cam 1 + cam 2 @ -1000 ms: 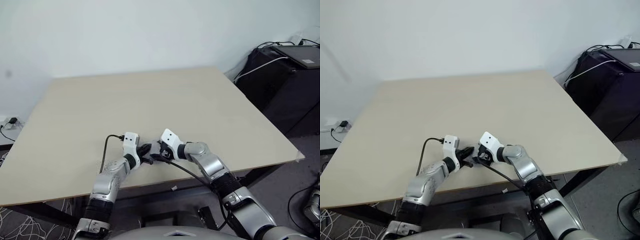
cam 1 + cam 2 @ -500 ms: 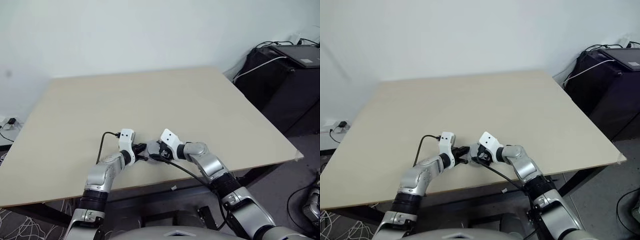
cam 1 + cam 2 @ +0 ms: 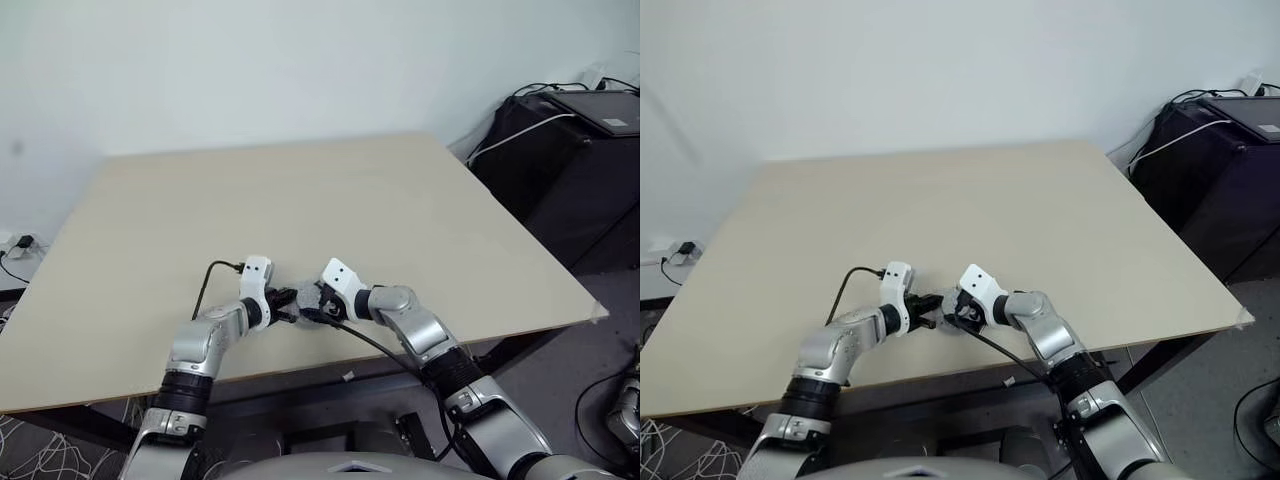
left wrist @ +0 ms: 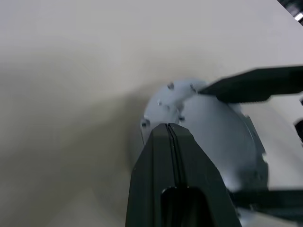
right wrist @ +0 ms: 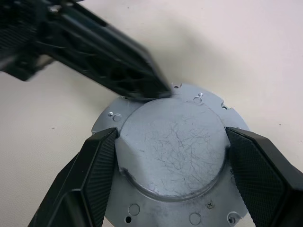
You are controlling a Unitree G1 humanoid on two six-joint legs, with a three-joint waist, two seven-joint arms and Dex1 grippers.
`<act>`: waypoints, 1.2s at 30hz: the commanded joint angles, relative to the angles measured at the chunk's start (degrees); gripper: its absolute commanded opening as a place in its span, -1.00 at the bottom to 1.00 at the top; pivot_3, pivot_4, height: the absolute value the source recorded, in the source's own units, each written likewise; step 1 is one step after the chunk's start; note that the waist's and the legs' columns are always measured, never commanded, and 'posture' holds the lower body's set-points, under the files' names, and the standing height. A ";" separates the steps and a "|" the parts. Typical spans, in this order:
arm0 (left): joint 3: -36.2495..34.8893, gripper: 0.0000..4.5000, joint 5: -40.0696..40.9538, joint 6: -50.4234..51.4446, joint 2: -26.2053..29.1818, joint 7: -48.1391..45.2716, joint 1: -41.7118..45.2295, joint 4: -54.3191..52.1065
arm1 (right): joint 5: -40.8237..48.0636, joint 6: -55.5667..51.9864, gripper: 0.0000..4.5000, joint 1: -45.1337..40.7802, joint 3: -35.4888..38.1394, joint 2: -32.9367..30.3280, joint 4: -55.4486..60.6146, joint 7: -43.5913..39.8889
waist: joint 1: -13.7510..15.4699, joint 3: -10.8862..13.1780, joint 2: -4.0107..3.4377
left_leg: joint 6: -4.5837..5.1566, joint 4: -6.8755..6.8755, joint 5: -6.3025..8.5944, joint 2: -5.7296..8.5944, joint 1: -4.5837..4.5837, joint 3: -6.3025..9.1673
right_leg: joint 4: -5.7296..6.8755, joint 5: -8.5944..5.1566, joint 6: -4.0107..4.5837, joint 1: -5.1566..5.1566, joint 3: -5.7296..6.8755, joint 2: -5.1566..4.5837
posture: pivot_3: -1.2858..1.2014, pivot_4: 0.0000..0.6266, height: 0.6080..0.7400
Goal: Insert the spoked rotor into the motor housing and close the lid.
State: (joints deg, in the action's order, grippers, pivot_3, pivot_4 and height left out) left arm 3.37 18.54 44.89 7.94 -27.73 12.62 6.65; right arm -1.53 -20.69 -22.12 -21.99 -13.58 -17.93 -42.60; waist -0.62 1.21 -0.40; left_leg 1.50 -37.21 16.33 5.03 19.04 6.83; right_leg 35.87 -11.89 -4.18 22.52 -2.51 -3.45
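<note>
Since a second ago my left tool (image 3: 283, 303) has shifted slightly beside the right tool (image 3: 312, 300); head views show both meeting near the worktop (image 3: 300, 200) front edge, so I judge lid-seating under way.

Left wrist: my fingers pressed together, tip resting on the lid (image 4: 208, 123), one right finger beyond it.

Right wrist: fingers spread, clamped either side of the lid's raised disc, left tip touching its rim.

Count: one lid, two tools. Rotor and housing I cannot make out.

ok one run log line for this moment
right gripper: clamped across lid | left gripper: shut, tips on lid rim | table: lid near front edge
</note>
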 commanded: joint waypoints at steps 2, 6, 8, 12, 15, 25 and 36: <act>2.97 -1.00 0.23 1.94 -0.33 -1.05 -0.84 -1.30 | -1.43 -1.24 0.46 0.29 -0.71 -0.15 -0.71 0.75 | 0.02 0.00 0.00 | 0.00 0.00 0.00 0.01 0.00 0.01 | 0.00 0.00 0.00 -0.01 0.00 -0.01 | 0.03 -1.00 1.00; 2.62 -1.00 -0.04 1.90 -0.37 -0.45 -0.96 -1.11 | -0.96 -1.19 0.46 0.20 -0.65 0.03 -0.54 0.24 | 0.02 0.00 -0.01 | -0.01 0.00 0.01 0.01 0.00 0.04 | 0.00 -0.01 0.00 -0.01 0.01 -0.01 | 0.03 -1.00 1.00; 2.48 -1.00 -0.03 1.82 -0.45 -0.34 -1.02 -1.11 | -0.74 -1.08 0.61 0.24 -0.53 0.11 -0.32 0.10 | 0.02 0.00 -0.01 | -0.02 0.00 0.01 0.01 0.00 0.04 | 0.00 -0.01 0.00 -0.01 0.01 -0.01 | 0.03 -1.00 1.00; 2.54 -1.00 -0.19 1.67 -0.55 -0.18 -1.17 -0.86 | -0.15 -1.05 0.99 0.40 -0.09 0.17 0.78 -0.20 | 0.09 0.00 -0.01 | -0.01 0.02 0.01 0.02 0.01 0.05 | -0.01 -0.03 -0.03 -0.01 0.01 -0.02 | 0.03 -1.00 1.00; 2.68 -1.00 -0.14 1.77 -0.60 -0.15 -1.46 -1.10 | 0.41 -1.31 0.99 0.94 0.63 -0.35 3.12 -0.36 | 0.20 0.00 0.00 | 0.00 0.04 0.01 0.06 0.02 0.11 | -0.03 -0.07 -0.06 -0.01 0.01 -0.04 | 0.03 -1.00 1.00; 3.21 -1.00 -0.04 1.69 -0.82 -0.31 -1.52 -0.95 | 5.25 -6.87 0.99 5.68 3.54 -8.16 21.32 -5.32 | 1.06 0.01 0.00 | 0.20 0.04 0.03 0.27 0.59 0.40 | -0.06 -0.25 -0.13 0.42 0.03 -0.12 | 0.03 -1.00 1.00; 3.83 -1.00 -0.07 1.10 -1.48 -0.61 -1.17 -0.47 | 13.13 -18.02 0.99 11.02 16.82 -6.82 29.79 4.60 | 2.45 0.10 0.14 | 0.26 0.04 0.16 0.30 0.64 0.46 | -0.11 -0.40 -0.24 0.39 0.09 -0.19 | 0.03 -1.00 1.00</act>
State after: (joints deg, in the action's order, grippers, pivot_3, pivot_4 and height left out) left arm 5.40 18.64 45.23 6.72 -27.73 11.96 4.82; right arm 9.53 -36.64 -11.22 -7.64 -21.55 9.57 -40.34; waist 1.82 1.30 -0.26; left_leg 1.76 -37.16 16.49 5.34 19.69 7.28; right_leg 35.77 -12.29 -4.42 22.92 -2.43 -3.64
